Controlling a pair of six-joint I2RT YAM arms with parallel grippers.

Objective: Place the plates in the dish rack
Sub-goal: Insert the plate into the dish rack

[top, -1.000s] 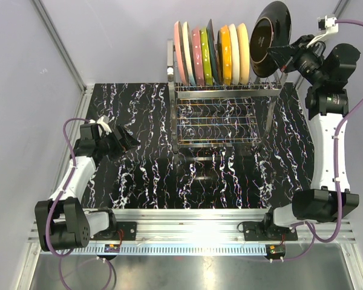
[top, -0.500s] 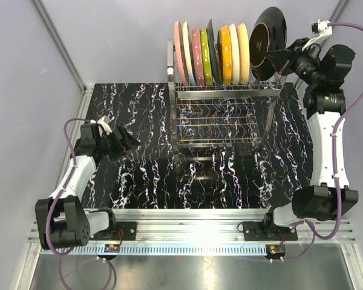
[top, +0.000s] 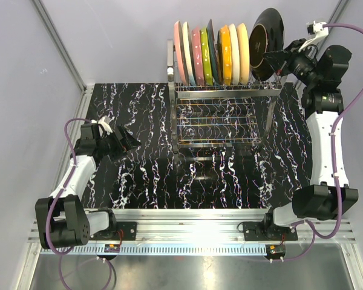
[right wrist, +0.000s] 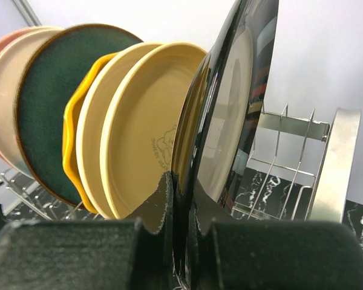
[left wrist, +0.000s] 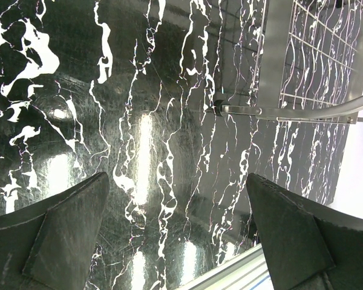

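The dish rack (top: pixel 221 92) stands at the back of the table with several plates (top: pixel 206 54) upright in a row on its top tier. My right gripper (top: pixel 278 58) is shut on the rim of a black-rimmed plate (top: pixel 267 37). It holds that plate tilted at the right end of the row. In the right wrist view the gripper (right wrist: pixel 184 202) pinches the black plate (right wrist: pixel 230 115) right beside a cream plate (right wrist: pixel 142 139). My left gripper (top: pixel 128 140) stands open low over the table at the left, with nothing between its jaws (left wrist: pixel 176 178).
The table top is black marble-patterned (top: pixel 145 175). Bare tines (right wrist: pixel 278 139) and the rack's end frame (right wrist: pixel 334 160) lie to the right of the black plate. A rack foot tube (left wrist: pixel 290 112) shows ahead of the left gripper. Grey walls enclose the table.
The right arm has carried the black plate left and slightly down, closer to the cream plate at the row's end. The left arm has not moved.
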